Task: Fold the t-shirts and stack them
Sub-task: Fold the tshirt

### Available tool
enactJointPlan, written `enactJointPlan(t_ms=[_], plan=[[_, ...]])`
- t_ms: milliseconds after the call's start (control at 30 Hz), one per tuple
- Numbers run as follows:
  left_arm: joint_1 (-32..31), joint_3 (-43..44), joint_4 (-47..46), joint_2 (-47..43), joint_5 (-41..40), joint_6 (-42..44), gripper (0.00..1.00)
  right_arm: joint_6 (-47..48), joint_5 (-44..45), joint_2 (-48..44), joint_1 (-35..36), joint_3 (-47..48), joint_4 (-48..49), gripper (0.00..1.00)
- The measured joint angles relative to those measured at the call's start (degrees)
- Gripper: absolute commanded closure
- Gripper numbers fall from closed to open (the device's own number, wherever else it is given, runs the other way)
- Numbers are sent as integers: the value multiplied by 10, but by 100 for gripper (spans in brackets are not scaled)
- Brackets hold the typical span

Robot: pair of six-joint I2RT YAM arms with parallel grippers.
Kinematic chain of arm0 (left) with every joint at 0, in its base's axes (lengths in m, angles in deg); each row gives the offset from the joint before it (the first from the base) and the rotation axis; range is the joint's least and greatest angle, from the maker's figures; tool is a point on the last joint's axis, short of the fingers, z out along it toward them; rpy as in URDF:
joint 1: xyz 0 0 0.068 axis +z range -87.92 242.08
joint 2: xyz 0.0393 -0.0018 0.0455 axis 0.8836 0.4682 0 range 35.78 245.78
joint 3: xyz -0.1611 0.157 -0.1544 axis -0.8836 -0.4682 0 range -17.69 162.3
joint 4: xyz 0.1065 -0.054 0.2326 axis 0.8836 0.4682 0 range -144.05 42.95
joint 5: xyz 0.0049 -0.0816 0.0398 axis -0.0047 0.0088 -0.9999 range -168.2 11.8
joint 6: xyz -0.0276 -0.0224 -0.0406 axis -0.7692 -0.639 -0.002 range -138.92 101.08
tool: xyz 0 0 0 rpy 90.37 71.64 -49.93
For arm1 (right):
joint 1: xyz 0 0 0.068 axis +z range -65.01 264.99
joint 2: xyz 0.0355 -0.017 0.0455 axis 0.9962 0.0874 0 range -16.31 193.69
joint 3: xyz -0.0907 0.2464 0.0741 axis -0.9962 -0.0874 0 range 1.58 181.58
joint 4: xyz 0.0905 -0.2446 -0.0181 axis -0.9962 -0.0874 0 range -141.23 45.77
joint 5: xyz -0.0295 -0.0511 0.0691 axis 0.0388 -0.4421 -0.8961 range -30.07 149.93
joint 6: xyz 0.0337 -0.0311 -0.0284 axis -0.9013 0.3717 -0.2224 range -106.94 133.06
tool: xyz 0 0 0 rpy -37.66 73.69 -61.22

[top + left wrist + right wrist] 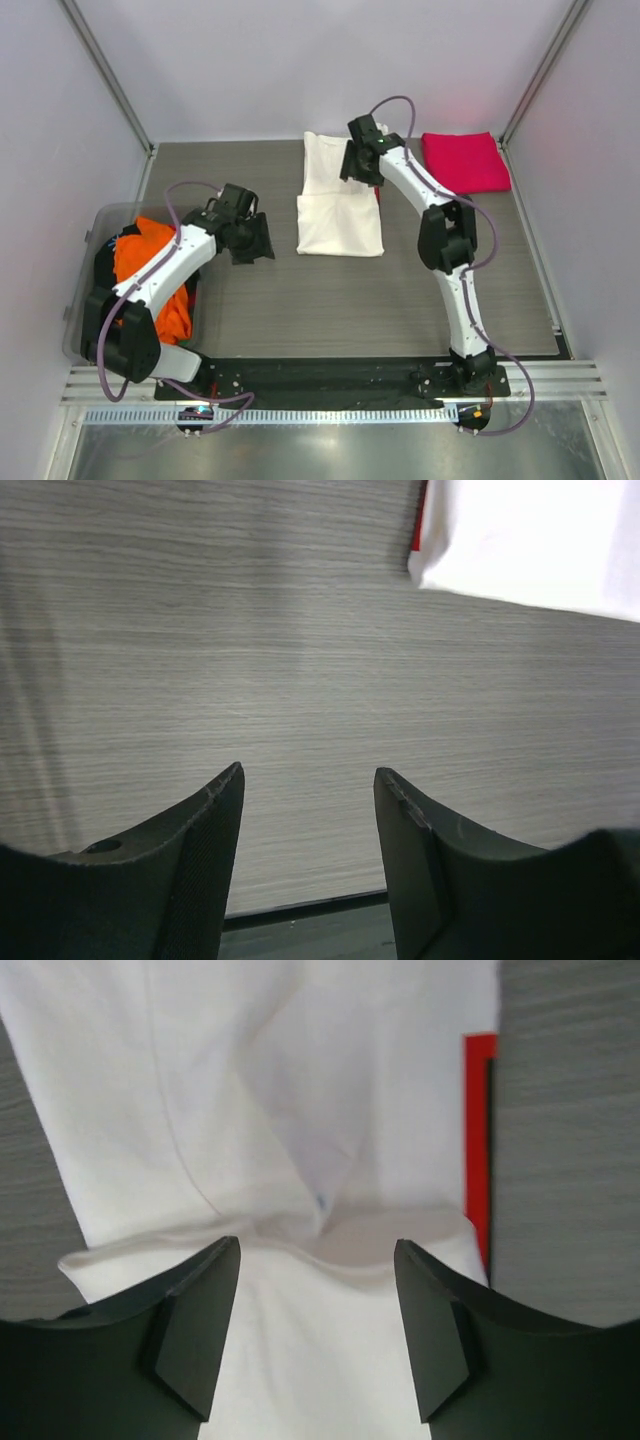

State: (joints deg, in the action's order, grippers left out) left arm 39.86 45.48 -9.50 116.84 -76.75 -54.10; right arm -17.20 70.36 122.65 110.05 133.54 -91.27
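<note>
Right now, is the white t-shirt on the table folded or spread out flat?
Partly folded: the white t-shirt lies as a narrow strip, no sleeves showing, with a fold edge crossing its middle.

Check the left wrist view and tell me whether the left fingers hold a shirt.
No: the left gripper has its fingers apart over the table, and the white t-shirt lies beyond them, untouched.
</note>
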Motion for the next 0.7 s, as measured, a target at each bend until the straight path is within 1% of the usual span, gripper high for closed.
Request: enactJointPlan(t_ms=[100, 167, 300, 400, 467, 567, 700], plan=[[0, -24, -32, -9, 26, -11, 41, 2, 7, -90, -12, -106, 5, 27], [0, -35, -58, -6, 47, -22, 41, 2, 3, -188, -8, -219, 31, 26], [-2, -37, -111, 21, 76, -39, 41, 0, -15, -345, 3, -399, 66, 26], [-3, -37, -150, 53, 91, -52, 41, -2, -48, -429, 3, -518, 104, 27], [-4, -37, -172, 70, 97, -57, 41, -4, -70, -448, -6, -572, 121, 28], [-4, -37, -205, 100, 105, -65, 41, -7, -104, -449, -21, -645, 154, 30], [-5, -37, -241, 140, 113, -75, 42, -10, -133, -443, -31, -689, 171, 34]])
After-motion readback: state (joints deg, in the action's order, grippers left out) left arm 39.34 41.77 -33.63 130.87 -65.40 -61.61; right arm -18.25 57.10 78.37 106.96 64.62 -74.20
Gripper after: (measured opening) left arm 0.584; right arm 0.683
